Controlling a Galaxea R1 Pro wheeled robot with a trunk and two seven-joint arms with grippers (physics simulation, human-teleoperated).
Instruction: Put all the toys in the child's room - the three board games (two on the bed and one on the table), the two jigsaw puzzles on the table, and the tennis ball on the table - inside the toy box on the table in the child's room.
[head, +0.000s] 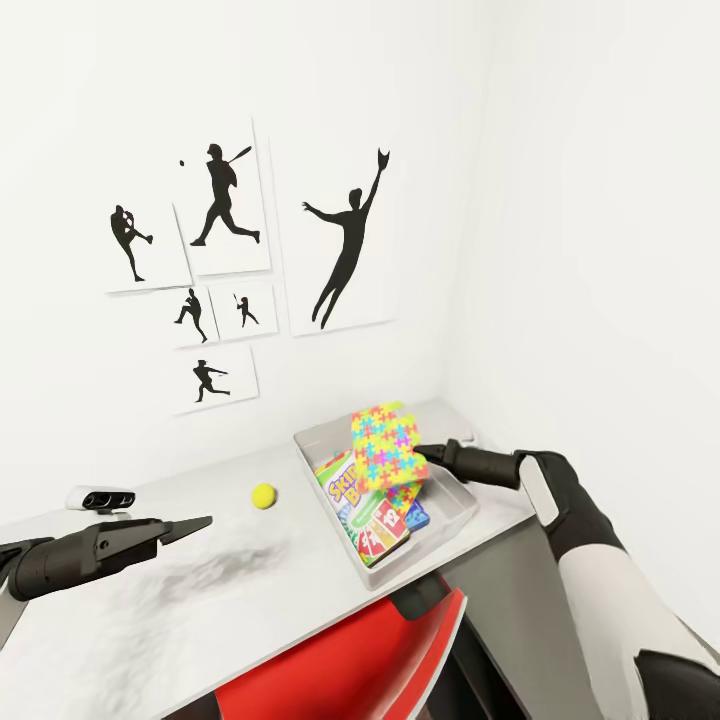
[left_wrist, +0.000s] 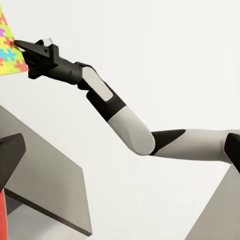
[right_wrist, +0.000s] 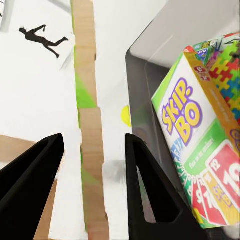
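Multicoloured jigsaw puzzle (head: 388, 446): hanging over toy box (head: 455, 505).
Right pincer (head: 420, 452): pinching its edge.
Left pincer (head: 200, 523): hovering, open and empty.
Tennis ball (head: 263, 495): sitting on surface (head: 150, 610).

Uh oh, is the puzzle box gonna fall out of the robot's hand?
Maybe. The right gripper pinches the jigsaw puzzle by one edge only, tilted above the toy box, so it might slip early. The Skip-Bo box already leans up inside, so the puzzle may land crooked. The tennis ball sits loose on the table and may roll if bumped.
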